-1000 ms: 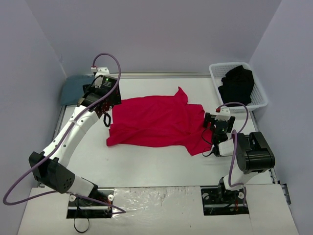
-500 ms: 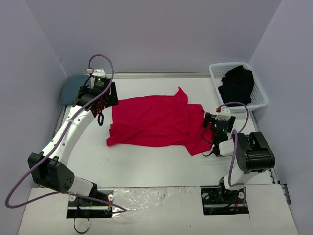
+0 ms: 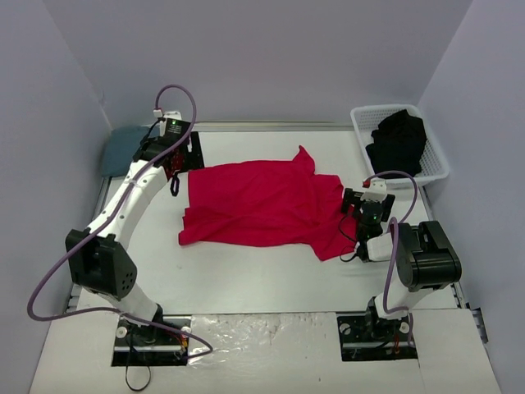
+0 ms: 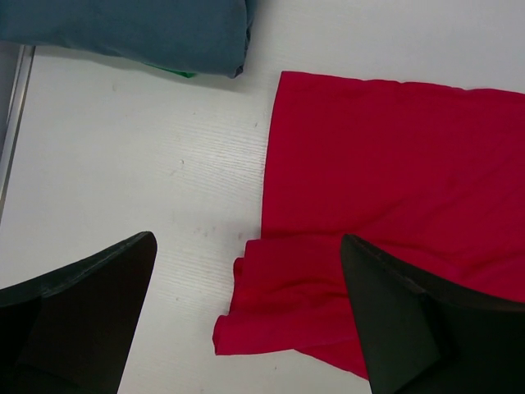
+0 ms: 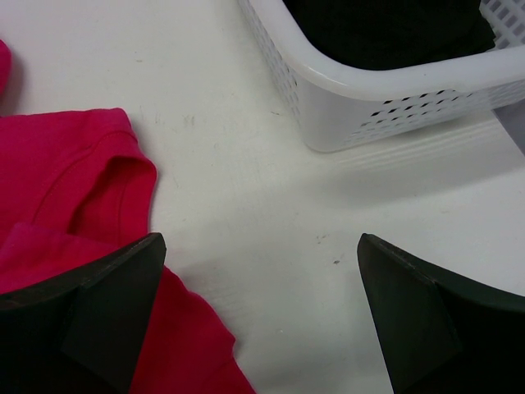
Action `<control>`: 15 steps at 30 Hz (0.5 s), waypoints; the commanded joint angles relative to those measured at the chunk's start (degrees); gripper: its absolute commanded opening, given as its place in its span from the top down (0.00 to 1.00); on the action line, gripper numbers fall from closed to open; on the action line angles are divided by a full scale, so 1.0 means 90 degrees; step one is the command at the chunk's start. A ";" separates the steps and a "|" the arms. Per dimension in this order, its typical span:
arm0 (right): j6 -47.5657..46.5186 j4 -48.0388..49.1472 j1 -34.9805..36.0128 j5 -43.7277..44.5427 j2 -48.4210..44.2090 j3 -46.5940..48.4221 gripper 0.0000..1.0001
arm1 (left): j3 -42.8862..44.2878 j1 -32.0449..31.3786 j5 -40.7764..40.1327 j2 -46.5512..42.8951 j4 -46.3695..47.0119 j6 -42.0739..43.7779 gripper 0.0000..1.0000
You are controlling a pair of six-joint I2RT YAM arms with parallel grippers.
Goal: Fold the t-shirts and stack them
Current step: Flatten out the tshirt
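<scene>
The bright red t-shirt (image 3: 262, 205) lies spread and rumpled in the middle of the table. In the left wrist view its left edge (image 4: 394, 180) has a folded-under bottom corner. The slate blue-grey t-shirt (image 3: 123, 149) lies folded at the far left corner and also shows in the left wrist view (image 4: 123, 29). The black t-shirt (image 3: 399, 141) lies in the basket. My left gripper (image 3: 174, 176) is open and empty above the table, just left of the red shirt's far left corner (image 4: 246, 328). My right gripper (image 3: 358, 202) is open and empty, low beside the red shirt's right sleeve (image 5: 82, 213).
The white slatted basket (image 3: 437, 156) stands at the far right; its corner is close ahead of my right gripper (image 5: 369, 90). Something green (image 4: 172, 72) peeks from under the blue-grey shirt. Grey walls enclose the table on three sides.
My left gripper has moved a little lower, still just left of the red shirt's left edge. The red shirt and the right arm have not moved.
</scene>
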 commanded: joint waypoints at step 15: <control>0.0086 0.0973 -0.0053 -0.0022 0.0009 0.0180 0.00 | 0.0181 0.0328 0.0283 -0.0352 0.0195 0.0714 0.06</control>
